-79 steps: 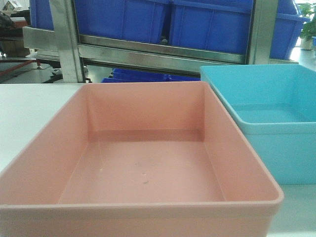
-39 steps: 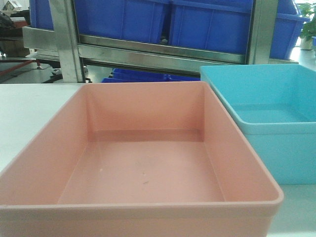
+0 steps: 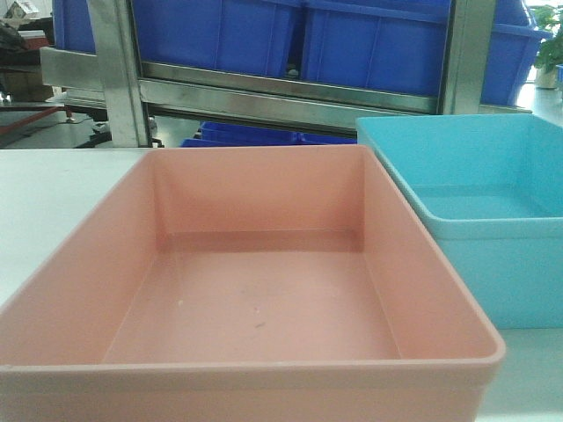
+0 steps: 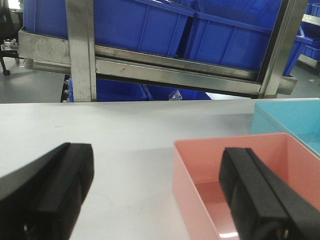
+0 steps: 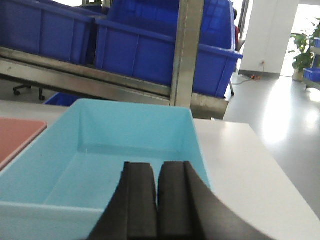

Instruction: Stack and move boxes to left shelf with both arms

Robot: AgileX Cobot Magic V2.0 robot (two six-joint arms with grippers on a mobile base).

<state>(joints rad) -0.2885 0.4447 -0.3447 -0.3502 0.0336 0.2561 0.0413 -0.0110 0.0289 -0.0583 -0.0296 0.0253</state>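
While both sit upright, salmon pink bin (image 3: pixel 264 290), sky blue bin (image 3: pixel 493 255).

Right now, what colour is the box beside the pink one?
Light sky blue box, clearest in front view.

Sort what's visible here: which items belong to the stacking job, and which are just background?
Job: pink box, light blue box, open left gripper, shut right gripper, steel rack (possibly the target shelf).
Background: dark blue bins, potted plant, white table.
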